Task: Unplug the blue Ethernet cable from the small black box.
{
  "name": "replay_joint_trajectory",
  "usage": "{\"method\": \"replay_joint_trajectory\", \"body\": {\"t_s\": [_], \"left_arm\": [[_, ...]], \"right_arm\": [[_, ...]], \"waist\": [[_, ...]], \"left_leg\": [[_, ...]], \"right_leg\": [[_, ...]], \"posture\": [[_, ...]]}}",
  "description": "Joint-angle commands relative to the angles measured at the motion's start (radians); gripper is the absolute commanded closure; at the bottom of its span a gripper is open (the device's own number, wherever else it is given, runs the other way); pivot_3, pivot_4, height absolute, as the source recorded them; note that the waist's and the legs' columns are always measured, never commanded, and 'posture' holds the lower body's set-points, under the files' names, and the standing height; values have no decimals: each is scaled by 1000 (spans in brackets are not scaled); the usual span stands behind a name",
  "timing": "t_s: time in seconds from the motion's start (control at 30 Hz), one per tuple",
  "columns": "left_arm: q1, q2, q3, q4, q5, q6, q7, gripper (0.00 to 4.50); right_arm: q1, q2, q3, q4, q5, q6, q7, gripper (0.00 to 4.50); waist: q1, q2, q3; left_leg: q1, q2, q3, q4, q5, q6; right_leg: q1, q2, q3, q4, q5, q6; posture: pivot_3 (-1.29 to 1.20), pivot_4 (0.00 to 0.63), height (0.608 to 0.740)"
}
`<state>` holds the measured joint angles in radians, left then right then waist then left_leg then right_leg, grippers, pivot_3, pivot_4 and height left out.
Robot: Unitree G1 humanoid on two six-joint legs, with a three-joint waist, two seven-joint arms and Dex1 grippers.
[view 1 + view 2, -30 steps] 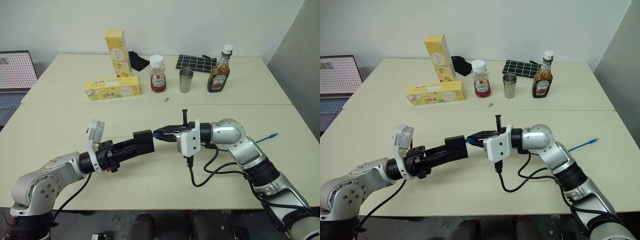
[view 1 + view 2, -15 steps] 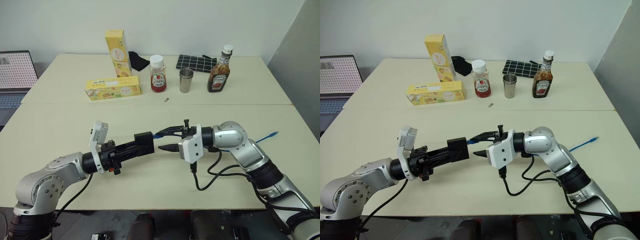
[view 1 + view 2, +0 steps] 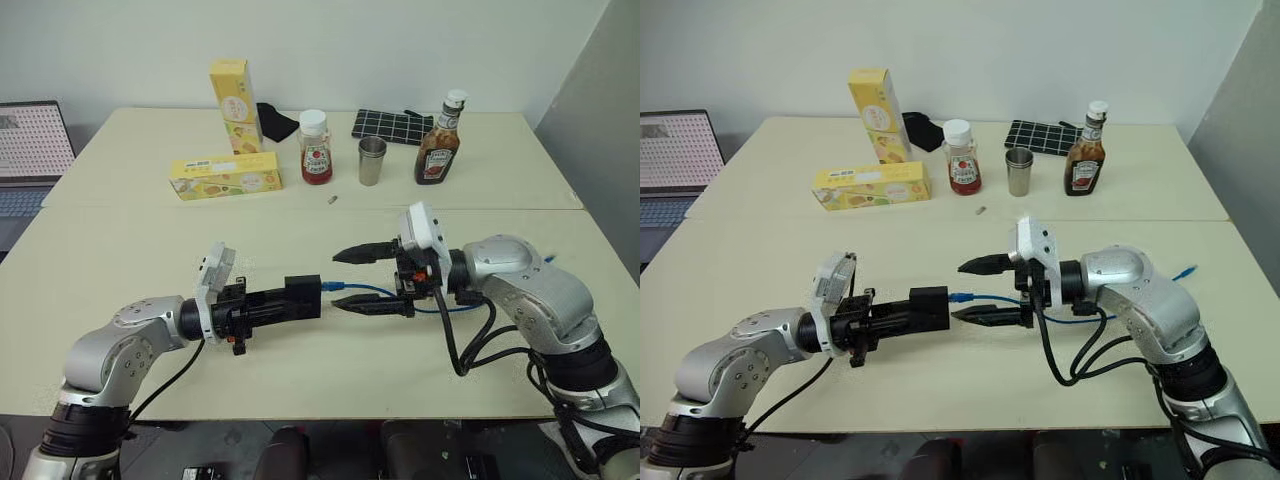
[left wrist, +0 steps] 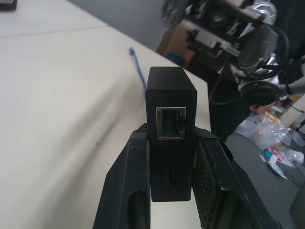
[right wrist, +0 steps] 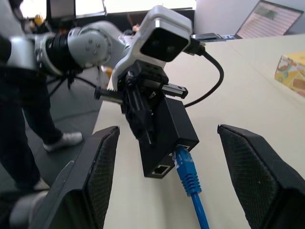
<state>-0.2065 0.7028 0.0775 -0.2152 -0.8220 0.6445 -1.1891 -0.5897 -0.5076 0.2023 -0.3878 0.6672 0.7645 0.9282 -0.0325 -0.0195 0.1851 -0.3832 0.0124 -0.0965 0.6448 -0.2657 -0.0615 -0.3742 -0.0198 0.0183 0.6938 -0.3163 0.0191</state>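
My left gripper [image 3: 292, 301] is shut on the small black box [image 3: 304, 296] and holds it level above the near table. In the left wrist view the small black box [image 4: 170, 124] sits between the two fingers and shows an empty port. The blue Ethernet cable [image 3: 375, 291] has its plug [image 5: 185, 164] at the box's end face, seemingly still seated. From there it runs right, its far end [image 3: 546, 266] lying on the table. My right gripper [image 3: 352, 279] stands open, one finger above the cable and one below, touching neither the cable nor the box.
Across the far table stand two yellow cartons [image 3: 222, 176], a ketchup jar [image 3: 316, 148], a steel cup [image 3: 372, 161], a brown sauce bottle [image 3: 438, 140], a black grid mat [image 3: 390, 124] and a black cloth [image 3: 277, 122]. A laptop [image 3: 30, 150] sits at the far left.
My right gripper let go of the plug, opened wide, rolled over and drew back to the right. The left gripper kept hold of the box and barely shifted.
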Motion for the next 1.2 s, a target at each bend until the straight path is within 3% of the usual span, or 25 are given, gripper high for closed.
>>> {"method": "replay_joint_trajectory", "body": {"t_s": [0.03, 0.3, 0.93, 1.03, 1.2], "left_arm": [[-7, -12, 3, -1, 8, -55, -55, 3721], [-6, -24, 1, 31, 35, -91, -90, 3721], [11, -21, 17, 52, 59, -133, -117, 3721], [14, -21, 16, 53, 63, -139, -120, 3721], [15, -18, 11, 58, 70, -148, -126, 3721]], "right_arm": [[14, 31, -43, -34, 73, 108, -92, 1023], [24, 78, -74, -22, 154, 231, -173, 1023], [9, 60, 4, 6, 71, 179, -130, 1023], [7, 65, -1, 16, 73, 181, -126, 1435], [6, 61, -6, 23, 79, 187, -110, 2596]], "waist": [[1, 0, 0], [0, 0, 0], [0, 0, 0], [0, 0, 0], [0, 0, 0]], "left_leg": [[0, 0, 0, 0, 0, 0], [-1, 0, 0, 0, 0, 0], [-1, 0, 1, 0, 0, 0], [-1, 0, 1, 0, 0, 0], [-1, 0, 1, 0, 0, 0]], "right_leg": [[0, 0, 0, 0, 0, 0], [0, 0, -1, -1, 0, 0], [0, 1, -1, -2, 0, 0], [0, 1, -1, -2, 0, 0], [0, 1, -1, -2, 0, 0]], "posture": [[0, 150, 740], [0, 150, 740], [0, 150, 740], [0, 150, 740], [0, 150, 740]]}}
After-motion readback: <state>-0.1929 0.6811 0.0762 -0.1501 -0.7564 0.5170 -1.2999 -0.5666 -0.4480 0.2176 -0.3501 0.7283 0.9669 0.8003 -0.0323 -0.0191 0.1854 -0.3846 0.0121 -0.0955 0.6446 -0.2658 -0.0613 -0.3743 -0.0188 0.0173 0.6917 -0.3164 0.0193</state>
